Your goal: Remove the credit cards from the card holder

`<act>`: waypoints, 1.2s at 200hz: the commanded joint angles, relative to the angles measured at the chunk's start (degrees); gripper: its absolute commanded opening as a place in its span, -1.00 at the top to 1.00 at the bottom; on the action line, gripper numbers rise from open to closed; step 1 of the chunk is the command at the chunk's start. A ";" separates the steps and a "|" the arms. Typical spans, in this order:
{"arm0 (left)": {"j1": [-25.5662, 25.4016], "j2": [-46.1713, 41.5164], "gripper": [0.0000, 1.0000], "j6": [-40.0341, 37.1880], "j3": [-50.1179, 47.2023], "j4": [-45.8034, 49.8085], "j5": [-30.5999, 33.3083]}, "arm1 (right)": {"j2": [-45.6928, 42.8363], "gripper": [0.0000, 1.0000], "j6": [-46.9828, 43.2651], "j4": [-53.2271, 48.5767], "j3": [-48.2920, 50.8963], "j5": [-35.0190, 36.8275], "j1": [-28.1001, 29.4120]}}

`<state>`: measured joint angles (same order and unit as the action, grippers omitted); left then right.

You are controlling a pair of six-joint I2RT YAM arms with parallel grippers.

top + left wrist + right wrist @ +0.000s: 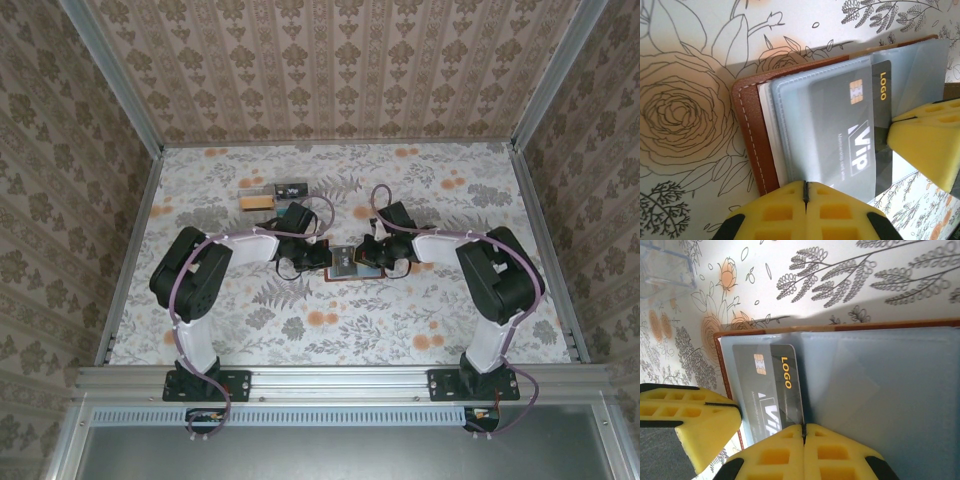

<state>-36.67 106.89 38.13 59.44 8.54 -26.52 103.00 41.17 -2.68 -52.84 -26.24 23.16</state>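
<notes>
Dark credit card [765, 385] sat half out of card holder [757, 150] sleeve; L gripper [805, 192] clamped holder edge, R gripper [803, 432] pinched card end.

The table [400, 310] has a pale cover printed with grey leaves and orange blossoms. At the centre of the frame the card holder [345, 270] lies open and flat on it, with its reddish-brown edge against the print. A clear tray [272, 193] rests toward the upper left, well apart from it.
</notes>
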 commanded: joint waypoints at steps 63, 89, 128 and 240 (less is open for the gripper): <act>0.37 0.70 1.00 -0.84 -0.11 5.18 2.00 | -5.67 1.00 0.53 2.97 4.52 -1.43 -2.26; 0.37 -0.86 1.00 -0.74 0.39 5.09 1.92 | -9.21 1.00 0.09 2.49 5.99 -1.44 -3.58; 0.45 -5.11 0.43 1.93 0.95 1.69 -0.08 | -15.44 1.00 -0.82 1.16 7.27 -1.88 -4.71; 3.53 -10.75 -0.15 26.79 -6.96 -37.31 -14.69 | -27.79 1.00 6.03 11.82 7.58 -11.85 -6.41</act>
<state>-33.01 95.94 59.88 52.77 -19.97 -37.15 76.18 43.86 3.84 -45.65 -32.82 17.02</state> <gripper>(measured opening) 0.583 0.064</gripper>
